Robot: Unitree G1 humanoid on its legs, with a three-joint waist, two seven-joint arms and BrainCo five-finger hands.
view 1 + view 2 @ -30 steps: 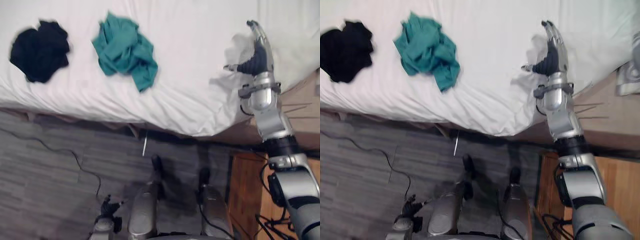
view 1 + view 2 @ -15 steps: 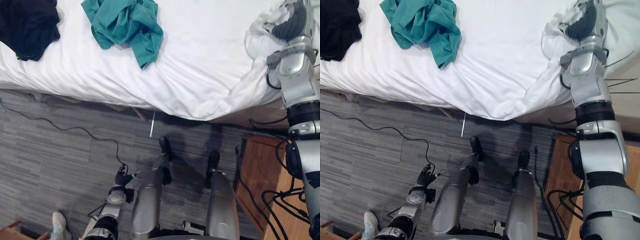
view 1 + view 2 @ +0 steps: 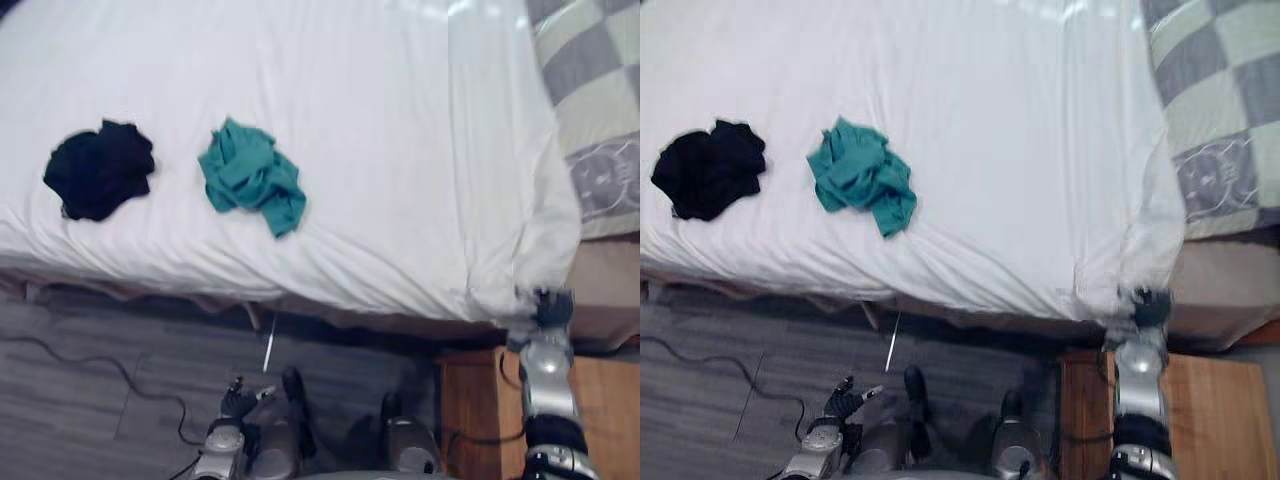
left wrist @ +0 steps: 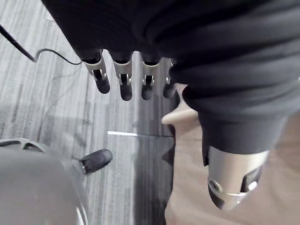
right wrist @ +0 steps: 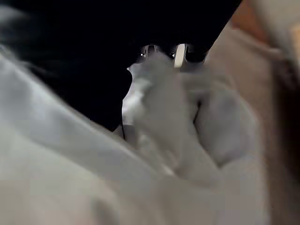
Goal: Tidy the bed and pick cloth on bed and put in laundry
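On the bed (image 3: 150,270) the sheet (image 3: 400,150) lies smoother since our right hand (image 3: 541,303) dropped to its corner, and we cannot tell the fingers' grip. Our left hand (image 3: 236,400) hangs released; teal cloth (image 3: 250,178) and black cloth (image 3: 100,170) await pickup.

Checkered quilt (image 3: 590,60); grey floor (image 3: 90,400); perhaps a wooden cabinet (image 3: 1210,420).
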